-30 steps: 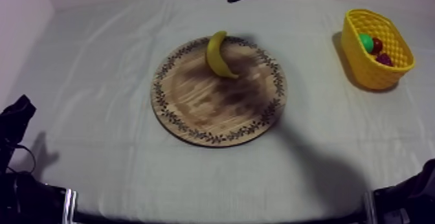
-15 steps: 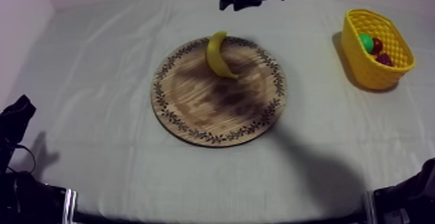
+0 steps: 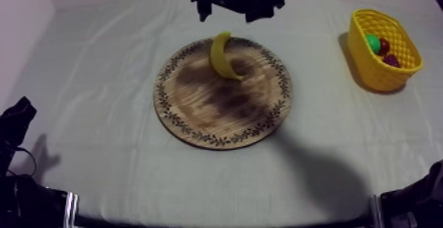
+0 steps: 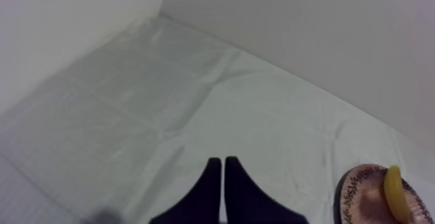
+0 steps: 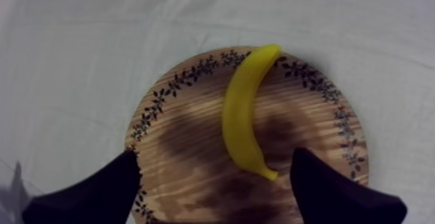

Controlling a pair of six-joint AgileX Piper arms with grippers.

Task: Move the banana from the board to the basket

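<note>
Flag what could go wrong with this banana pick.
1. The banana lies curved near the rim of the wooden board. If the open right gripper closes off its middle, the banana might swivel or slip out.
2. The yellow basket already holds a green fruit and a small red fruit, so the banana may lodge across them or stick out.

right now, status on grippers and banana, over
Left gripper shut, at rest over bare cloth. Right gripper open above the banana, not gripping. Banana lies on the wooden board, near its rim. Path to the yellow basket looks clear.
</note>
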